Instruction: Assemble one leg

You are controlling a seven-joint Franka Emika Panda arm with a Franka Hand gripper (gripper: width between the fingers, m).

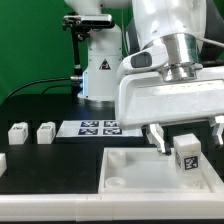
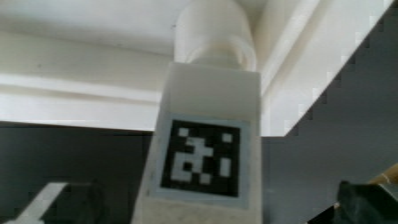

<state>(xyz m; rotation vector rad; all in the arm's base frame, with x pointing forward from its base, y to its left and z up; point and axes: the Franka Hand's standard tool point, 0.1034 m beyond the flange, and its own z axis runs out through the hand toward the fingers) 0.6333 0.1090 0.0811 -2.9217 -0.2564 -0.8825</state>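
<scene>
A white leg (image 1: 187,153) with a black-and-white tag stands upright at the right front corner of the large white tray-like part (image 1: 140,172). My gripper (image 1: 187,145) hangs over it, jaws open, one finger (image 1: 156,139) on each side and a gap between each finger and the leg. In the wrist view the leg (image 2: 205,150) fills the middle, its round end (image 2: 222,45) against the white part (image 2: 107,75). The dark fingertips (image 2: 368,197) stand well clear of it. Two more legs (image 1: 17,132) (image 1: 45,131) lie at the exterior view's left.
The marker board (image 1: 98,127) lies on the black table behind the tray-like part. The arm's white base (image 1: 100,75) stands at the back. Another white part (image 1: 2,160) shows at the left edge.
</scene>
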